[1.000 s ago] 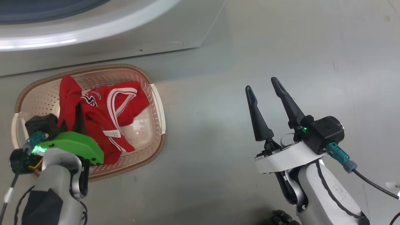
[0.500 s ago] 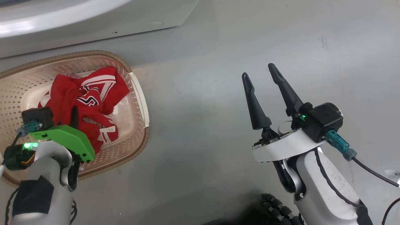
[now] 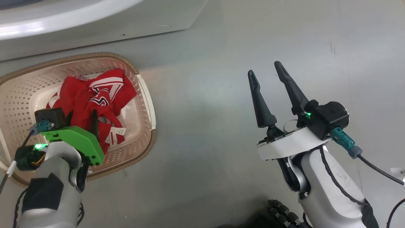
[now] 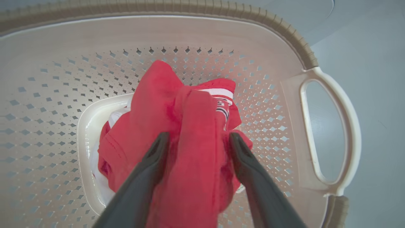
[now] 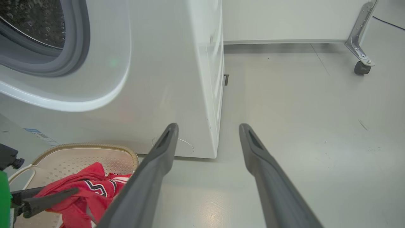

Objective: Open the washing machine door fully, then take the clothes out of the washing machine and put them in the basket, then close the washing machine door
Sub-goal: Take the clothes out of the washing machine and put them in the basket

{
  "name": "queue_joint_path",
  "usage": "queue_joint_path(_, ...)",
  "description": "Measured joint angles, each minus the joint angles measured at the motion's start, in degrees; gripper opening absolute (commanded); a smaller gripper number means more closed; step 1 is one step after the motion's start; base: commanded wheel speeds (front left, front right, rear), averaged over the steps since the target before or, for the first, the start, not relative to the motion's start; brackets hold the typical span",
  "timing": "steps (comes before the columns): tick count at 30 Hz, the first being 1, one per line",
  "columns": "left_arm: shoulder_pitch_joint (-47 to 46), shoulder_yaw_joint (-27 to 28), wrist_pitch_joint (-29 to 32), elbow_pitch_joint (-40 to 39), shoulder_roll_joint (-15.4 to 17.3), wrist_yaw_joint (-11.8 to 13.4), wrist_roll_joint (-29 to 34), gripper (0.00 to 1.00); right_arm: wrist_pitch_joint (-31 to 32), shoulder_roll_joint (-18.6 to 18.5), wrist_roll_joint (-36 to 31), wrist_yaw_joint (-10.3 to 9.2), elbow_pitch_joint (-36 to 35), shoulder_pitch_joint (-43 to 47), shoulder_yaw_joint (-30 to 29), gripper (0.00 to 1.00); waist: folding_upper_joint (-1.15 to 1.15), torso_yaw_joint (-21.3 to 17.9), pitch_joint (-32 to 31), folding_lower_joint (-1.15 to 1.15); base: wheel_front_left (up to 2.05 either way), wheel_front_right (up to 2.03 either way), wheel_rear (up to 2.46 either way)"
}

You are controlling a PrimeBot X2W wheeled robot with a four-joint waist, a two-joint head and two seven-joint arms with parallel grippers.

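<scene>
Left wrist view: left gripper (image 4: 198, 136) now spread astride red garment (image 4: 158, 95).

Head looks down; all views share the basket (image 3: 95, 55), left wrist closest.

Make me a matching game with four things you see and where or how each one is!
1 red clothes
2 basket
3 right gripper
4 washing machine

A white, with a grey ring round its hole
B on the floor in front of the washing machine
C fingers open above bare floor
D lying in the basket

Pairs: 1-D, 2-B, 3-C, 4-A
</scene>
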Motion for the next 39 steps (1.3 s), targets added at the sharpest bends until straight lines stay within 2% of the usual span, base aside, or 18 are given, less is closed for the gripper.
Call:
queue_joint_path(16,0.06,-1.41,-11.09,-0.79,-2.88,-0.51,1.36,1.0,0.0,-0.4,-0.46,0.25,3.5,-0.08,-3.6,1.0,0.0,3.97,-6.32,0.0,0.0,0.0,0.0)
queue_joint_path(32,4.75,-1.77,-12.65,-8.06,-4.1,-0.94,1.05,1.0,0.0,-2.1,-0.79,-0.1,7.16,6.01,-6.59,1.0,0.0,9.09,-16.76,0.0,0.0,0.0,0.0)
queue_joint_path(39,8.53,-1.43,-12.65,-13.51,-4.13,0.46,1.57,1.0,0.0,-2.07,-0.79,-0.24,7.48,7.72,-7.01,1.0,0.0,11.04,-22.24,0.0,0.0,0.0,0.0)
